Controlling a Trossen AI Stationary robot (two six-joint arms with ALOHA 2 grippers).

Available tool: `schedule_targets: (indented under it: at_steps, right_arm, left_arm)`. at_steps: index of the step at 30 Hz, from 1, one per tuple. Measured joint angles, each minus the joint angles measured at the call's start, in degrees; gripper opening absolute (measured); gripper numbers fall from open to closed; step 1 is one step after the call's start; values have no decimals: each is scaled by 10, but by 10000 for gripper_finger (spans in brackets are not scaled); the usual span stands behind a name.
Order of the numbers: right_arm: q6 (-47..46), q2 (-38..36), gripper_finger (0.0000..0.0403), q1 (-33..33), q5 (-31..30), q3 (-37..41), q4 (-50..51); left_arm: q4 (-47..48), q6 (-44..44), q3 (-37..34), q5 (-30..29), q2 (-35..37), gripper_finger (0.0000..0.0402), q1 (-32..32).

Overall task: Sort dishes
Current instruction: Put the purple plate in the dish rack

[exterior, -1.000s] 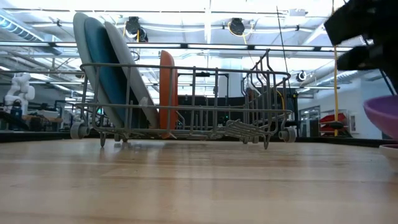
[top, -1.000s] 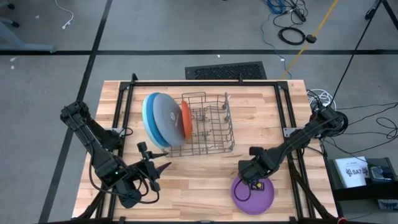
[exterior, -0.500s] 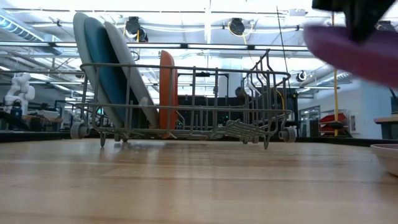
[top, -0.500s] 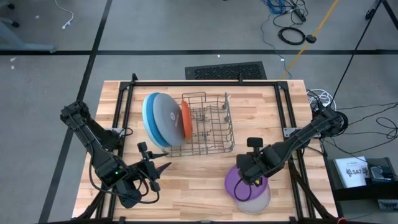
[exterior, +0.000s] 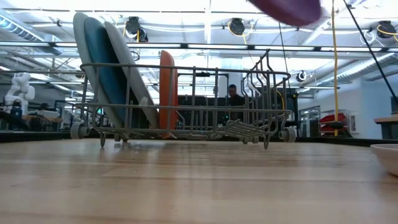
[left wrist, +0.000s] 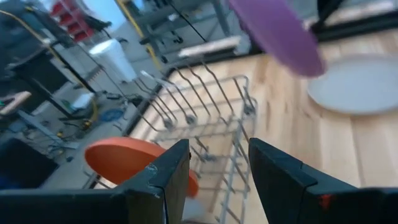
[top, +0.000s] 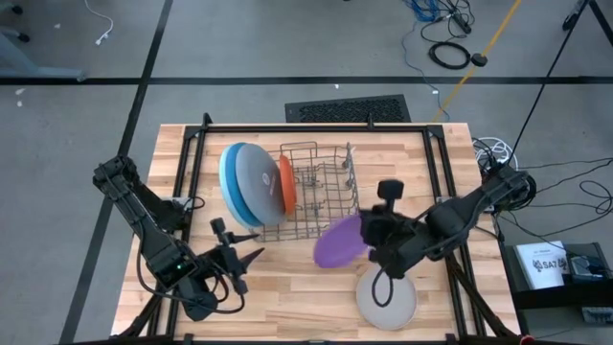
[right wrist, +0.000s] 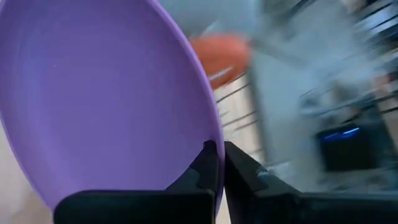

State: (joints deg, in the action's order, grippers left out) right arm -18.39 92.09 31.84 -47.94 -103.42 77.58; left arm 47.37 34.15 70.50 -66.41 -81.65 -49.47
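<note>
Above wood table, smooth round purple plate

This is a robotics lab or industrial test hall rather than a home. The wooden table carries a black metal frame on which 2 dark arms are mounted, and it stands on a bare grey floor marked with dark tape lines. Loose cables lie coiled on that floor beside a yellow pole, and a black floor mat sits just behind the table. The low view looks into a large open hall with exposed ceiling beams and round hanging lamps, a white humanoid-like robot at the far left, and a person seated in the distance.
</note>
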Motion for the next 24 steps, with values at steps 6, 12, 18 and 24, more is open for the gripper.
schedule_targets:
  at_steps: [6,12,18,24]
  right_arm:
    - [127,-1,2,-22,-153,-22,-63]
    - [83,-1,2,-61,-273,0,-60]
    - [-71,0,2,-70,-403,73,-66]
    - [-126,0,2,-70,-420,142,-148]
  left_arm:
    - [-73,-59,0,-98,0,167,0]
    - [-227,-215,0,-138,2,167,26]
    - [-377,-360,0,-106,36,167,119]
    - [-473,-321,2,51,121,167,220]
